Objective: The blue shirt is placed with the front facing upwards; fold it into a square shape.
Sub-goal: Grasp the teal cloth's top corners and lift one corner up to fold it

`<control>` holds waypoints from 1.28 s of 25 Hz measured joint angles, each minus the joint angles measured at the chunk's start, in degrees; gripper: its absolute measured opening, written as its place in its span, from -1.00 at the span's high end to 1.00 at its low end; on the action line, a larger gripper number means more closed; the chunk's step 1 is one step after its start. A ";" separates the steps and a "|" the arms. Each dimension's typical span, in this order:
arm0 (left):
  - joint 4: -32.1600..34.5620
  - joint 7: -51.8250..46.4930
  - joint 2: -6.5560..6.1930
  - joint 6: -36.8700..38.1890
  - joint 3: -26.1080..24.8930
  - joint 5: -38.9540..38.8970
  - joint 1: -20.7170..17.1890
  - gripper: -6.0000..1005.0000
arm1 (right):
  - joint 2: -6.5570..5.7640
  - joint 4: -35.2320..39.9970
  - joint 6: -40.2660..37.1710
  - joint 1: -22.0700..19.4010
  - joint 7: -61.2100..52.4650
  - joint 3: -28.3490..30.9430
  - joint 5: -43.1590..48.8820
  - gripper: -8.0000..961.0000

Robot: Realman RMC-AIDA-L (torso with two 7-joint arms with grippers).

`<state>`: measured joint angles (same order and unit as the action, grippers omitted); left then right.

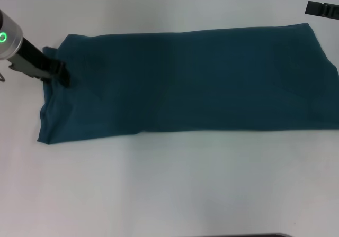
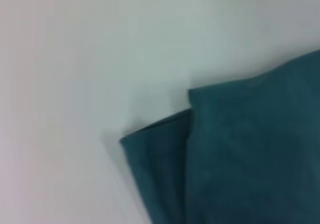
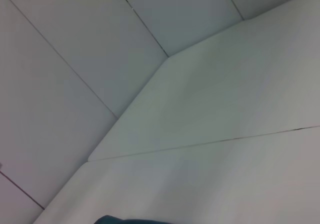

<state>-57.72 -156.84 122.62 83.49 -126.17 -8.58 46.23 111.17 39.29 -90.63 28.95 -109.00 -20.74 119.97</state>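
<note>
Our left gripper [image 1: 62, 73] rests at the far left corner of the blue shirt [image 1: 190, 83]; we cannot tell its finger state. The left wrist view shows that corner's layered edges [image 2: 160, 154]. Our right gripper [image 1: 322, 8] hovers beyond the far right corner, grip unclear. The shirt lies as a long band across the white table [image 1: 169, 189]; the right wrist view shows pale wall panels [image 3: 65, 59].

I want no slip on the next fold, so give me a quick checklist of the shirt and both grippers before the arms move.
1. The blue shirt lies as a long flat band with plain fabric up: ok.
2. Left gripper sits at the shirt's left end: ok.
3. Left gripper closed on cloth: cannot tell.
4. Left corner layers line up: not ok; the left wrist view shows an under layer sticking out.
5. Right gripper is off the cloth, beyond the far right corner: ok.
6. Right end fully visible: not ok, it runs out of view.
</note>
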 joint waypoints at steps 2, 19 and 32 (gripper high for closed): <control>0.18 -0.37 0.19 -0.46 0.16 1.61 0.09 0.29 | 0.00 0.00 -0.01 -0.09 0.01 0.00 -0.01 -0.39; 2.67 -2.46 0.61 -1.64 -0.33 2.88 0.36 -0.52 | -0.38 0.00 -0.16 -0.04 -0.06 0.00 -0.09 -0.39; 4.93 -3.52 0.53 -1.65 -2.99 2.69 1.29 -0.53 | -0.62 0.00 -0.32 0.05 -0.03 0.00 -0.08 -0.39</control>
<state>-52.79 -160.36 123.15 81.83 -129.15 -5.89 47.51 110.55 39.29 -90.95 29.00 -109.04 -20.74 119.88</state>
